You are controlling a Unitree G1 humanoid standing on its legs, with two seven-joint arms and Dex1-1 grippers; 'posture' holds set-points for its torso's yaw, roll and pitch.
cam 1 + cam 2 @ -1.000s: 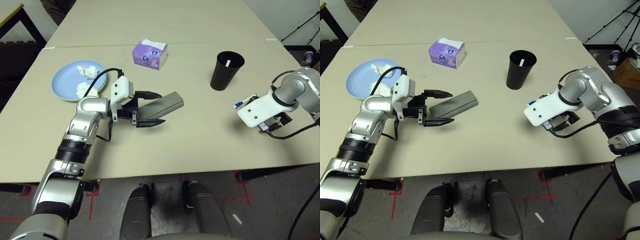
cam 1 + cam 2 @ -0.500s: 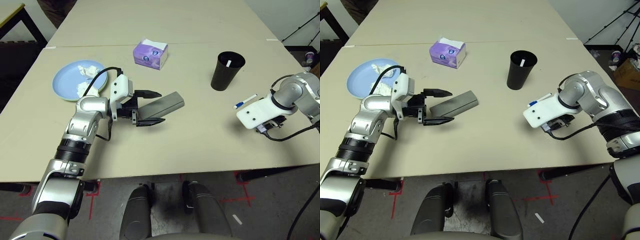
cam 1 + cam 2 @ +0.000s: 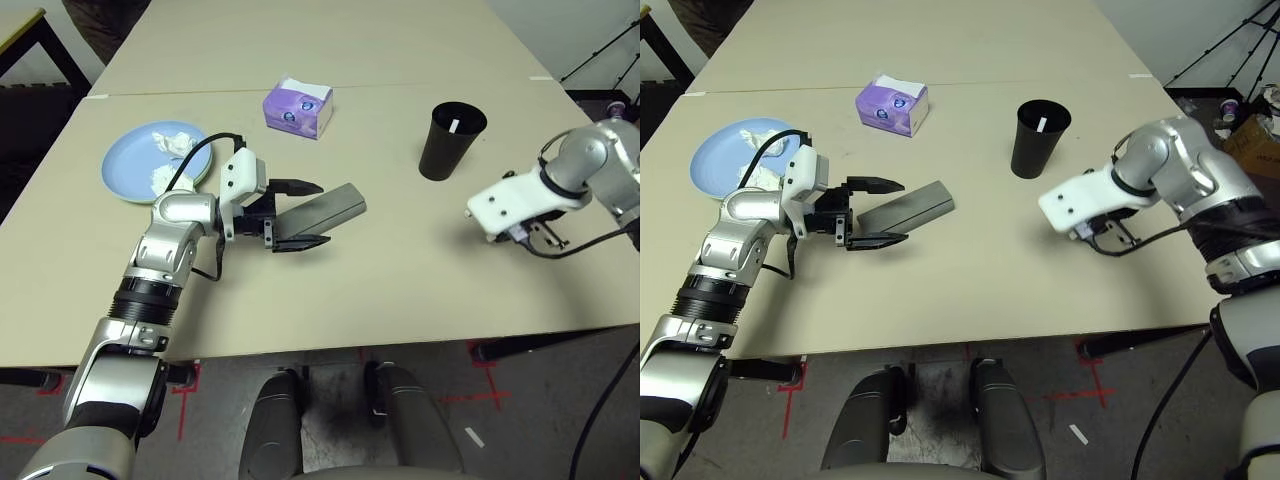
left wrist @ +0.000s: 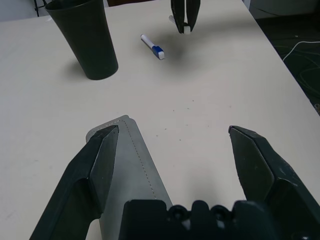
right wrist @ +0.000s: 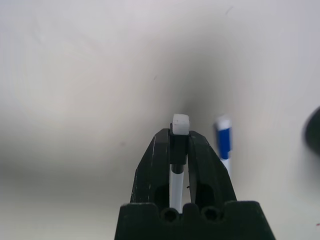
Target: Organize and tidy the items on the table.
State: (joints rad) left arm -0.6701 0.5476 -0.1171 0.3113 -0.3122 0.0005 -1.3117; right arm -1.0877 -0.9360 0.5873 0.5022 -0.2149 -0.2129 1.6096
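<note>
Beside the black cup [image 4: 85, 40] lies a white, blue-capped pen [image 4: 151, 46].

On the table [image 3: 400, 270] we find the glasses case [image 3: 322, 208] between our left gripper [image 3: 305, 214] fingers, nearer one finger. The cup [image 3: 449, 140] stands beyond it, with a pen [image 4: 151, 46] beside the cup, just under our right gripper [image 4: 185, 19]. The plate [image 3: 150, 160] lies behind our left wrist, the tissue box [image 3: 298, 107] farther off.
</note>
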